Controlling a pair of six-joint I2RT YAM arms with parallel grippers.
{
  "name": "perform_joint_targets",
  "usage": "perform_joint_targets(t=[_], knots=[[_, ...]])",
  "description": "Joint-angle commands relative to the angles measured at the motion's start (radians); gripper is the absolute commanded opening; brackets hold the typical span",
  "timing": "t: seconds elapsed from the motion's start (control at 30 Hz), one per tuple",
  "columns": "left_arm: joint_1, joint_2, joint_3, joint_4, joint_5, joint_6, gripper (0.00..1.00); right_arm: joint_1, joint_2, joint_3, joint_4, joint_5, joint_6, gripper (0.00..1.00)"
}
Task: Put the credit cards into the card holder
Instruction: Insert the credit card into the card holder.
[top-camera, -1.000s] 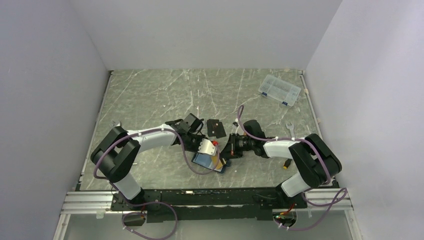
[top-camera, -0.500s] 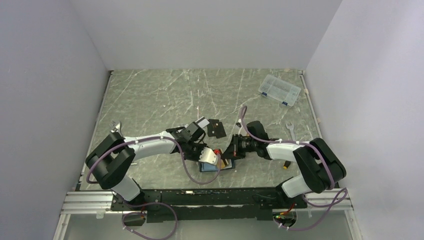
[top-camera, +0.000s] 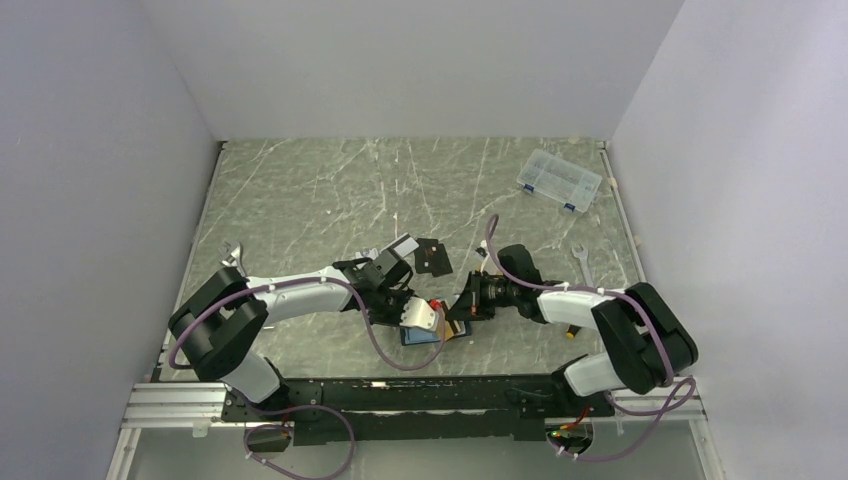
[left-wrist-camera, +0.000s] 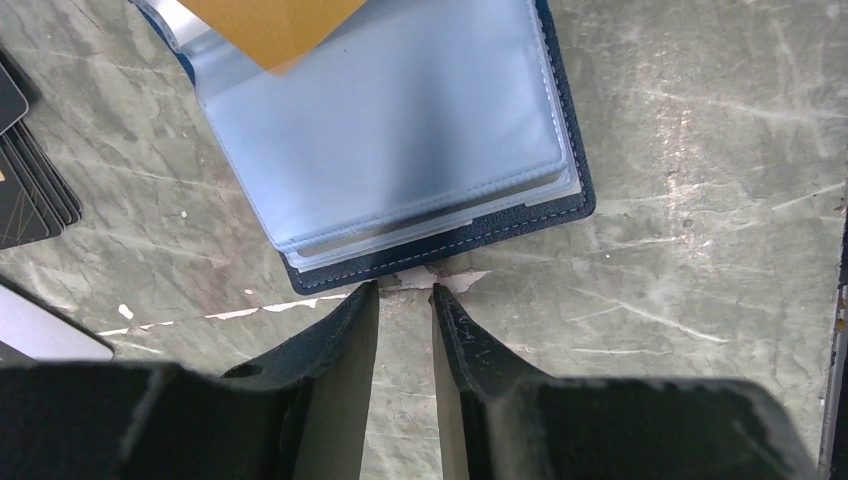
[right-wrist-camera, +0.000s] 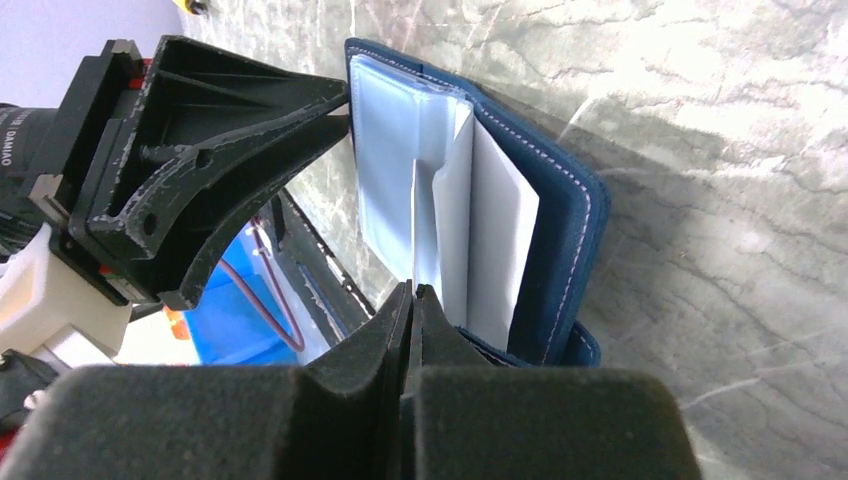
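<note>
The navy card holder (left-wrist-camera: 560, 215) lies open on the table, clear sleeves up, near the front centre (top-camera: 420, 338). My left gripper (left-wrist-camera: 405, 290) is open by a narrow gap with nothing between its fingers, its tips at the holder's near edge (top-camera: 422, 322). My right gripper (right-wrist-camera: 413, 288) is shut, and a thin edge runs out from its tips beside the raised sleeves of the holder (right-wrist-camera: 570, 230). An orange-gold credit card (left-wrist-camera: 270, 25) hangs tilted over the top sleeve, next to the right gripper (top-camera: 463, 310). A silver-grey credit card (left-wrist-camera: 40, 335) lies on the table (top-camera: 403, 243).
A flat black rectangle (top-camera: 432, 256) lies behind the grippers, at the left edge of the left wrist view (left-wrist-camera: 25, 185). A clear compartment box (top-camera: 560, 180) sits at the back right. Wrenches lie at the right (top-camera: 582, 262) and left (top-camera: 232, 252). White walls close three sides.
My left gripper has swung toward the near edge and reached the holder's edge, uncovering the silver-grey card. The holder has shifted slightly right and nearer. My right gripper has stayed shut.
</note>
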Motion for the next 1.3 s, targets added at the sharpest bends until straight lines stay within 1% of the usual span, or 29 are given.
perform_joint_targets(t=[0.0,0.1,0.33,0.73,1.07,1.27], knots=[[-0.006,0.007,-0.003,-0.038,-0.008,-0.030,0.32,-0.004,0.043,0.005,0.080,-0.011,-0.005,0.00],[-0.006,0.016,0.001,-0.029,-0.009,-0.031,0.32,-0.003,0.077,0.006,0.120,-0.020,0.002,0.00],[-0.012,0.027,-0.005,-0.016,-0.006,-0.032,0.31,-0.001,0.102,-0.016,0.211,0.000,0.033,0.00],[-0.041,0.024,0.005,-0.026,-0.001,-0.066,0.30,0.077,0.136,-0.060,0.321,0.134,0.101,0.00],[-0.070,0.032,0.028,-0.051,0.005,-0.110,0.28,0.099,0.110,-0.073,0.280,0.237,0.089,0.00],[-0.086,0.028,0.043,-0.077,0.015,-0.146,0.26,0.115,0.124,-0.089,0.303,0.277,0.090,0.00]])
